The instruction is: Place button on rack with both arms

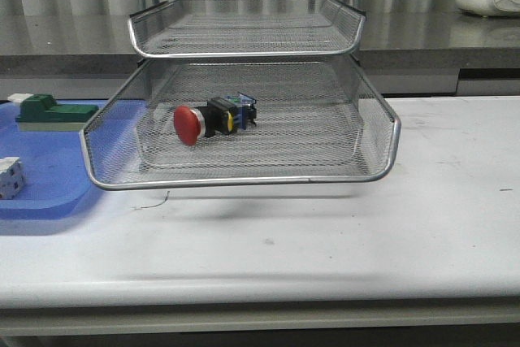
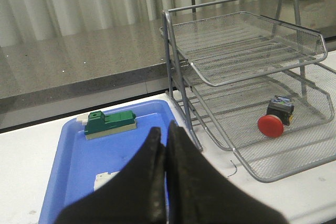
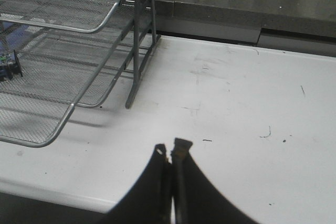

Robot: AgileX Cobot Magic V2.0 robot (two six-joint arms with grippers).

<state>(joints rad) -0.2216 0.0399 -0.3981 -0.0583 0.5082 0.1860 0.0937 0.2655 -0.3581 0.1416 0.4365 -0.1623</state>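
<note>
The button (image 1: 213,119), red cap toward the camera and black body with yellow and blue block behind, lies on its side in the lower tier of the wire-mesh rack (image 1: 244,178). It shows again in the left wrist view, button (image 2: 274,121) on the rack (image 2: 247,72). In the right wrist view only the rear end of the button (image 3: 7,66) shows at the frame edge, inside the rack (image 3: 73,61). My left gripper (image 2: 163,132) is shut and empty, hanging over the blue tray. My right gripper (image 3: 172,150) is shut and empty over bare table. Neither arm shows in the front view.
A blue tray (image 1: 41,201) at the left holds a green block (image 1: 47,111) and a white cube (image 1: 10,176). The same tray (image 2: 79,171) and green block (image 2: 110,123) show in the left wrist view. A grey counter ledge (image 1: 455,38) runs behind the white table (image 1: 325,249).
</note>
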